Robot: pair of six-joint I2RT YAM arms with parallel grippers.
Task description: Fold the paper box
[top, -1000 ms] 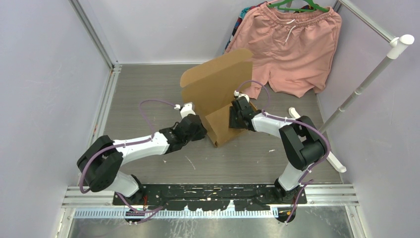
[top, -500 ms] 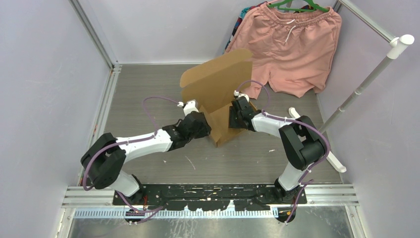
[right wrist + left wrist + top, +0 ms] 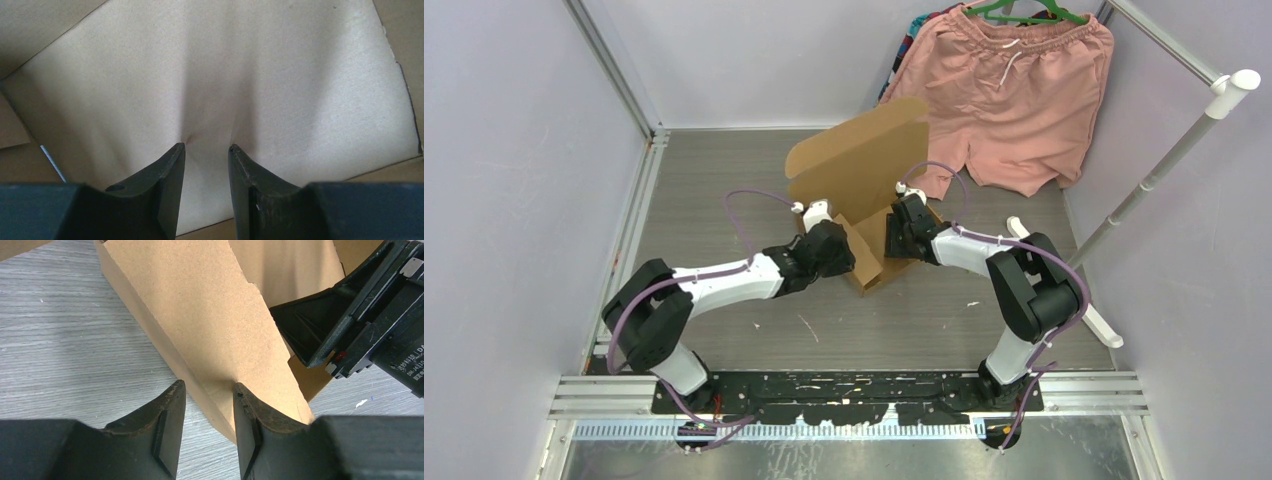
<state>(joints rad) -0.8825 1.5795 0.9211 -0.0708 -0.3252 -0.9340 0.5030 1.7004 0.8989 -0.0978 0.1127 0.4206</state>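
The paper box (image 3: 874,270) stands half folded on the grey table (image 3: 724,190), just in front of the hanging pink shorts (image 3: 1014,90), and its tall flap (image 3: 859,165) rises toward them. The left gripper (image 3: 207,390) is at the box side far from the shorts. Its fingers are parted and their tips rest on a slanted side panel, clamping nothing as far as I can see. The right gripper (image 3: 206,147) is at the side nearer the shorts. It is also parted, and its tips push flat into a panel that dimples a little under them.

I think the main danger is that the box is only pressed by two open grippers and not held. If one arm pushes harder than the other, the light cardboard may slide over the table or tip over. More pressure from the right gripper may make a crease away from the fold line. The tall flap is free and may fall back.
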